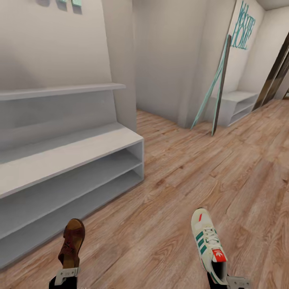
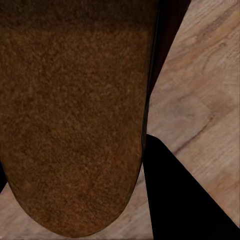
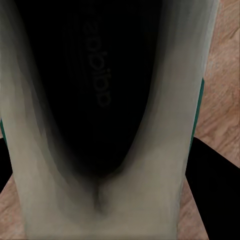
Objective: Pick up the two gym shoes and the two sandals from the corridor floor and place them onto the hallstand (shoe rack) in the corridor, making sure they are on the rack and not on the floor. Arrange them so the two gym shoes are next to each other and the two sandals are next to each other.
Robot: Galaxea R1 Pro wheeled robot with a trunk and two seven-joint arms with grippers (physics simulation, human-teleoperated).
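Already the left pincer (image 1: 67, 273) seemingly grasps a sandal (image 1: 72, 242) by its heel, toe pointing ahead, nearest the hallstand (image 1: 80, 150) lying forward-left, while the right pincer (image 1: 230, 281) likewise carries a gym shoe (image 1: 208, 244).

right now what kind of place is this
Most likely a home corridor or entryway: wood-plank floor, a pale shoe rack with open low shelves along the wall, and a "welcome home" sign further down. The left gripper holds a sandal, the right gripper a sneaker.
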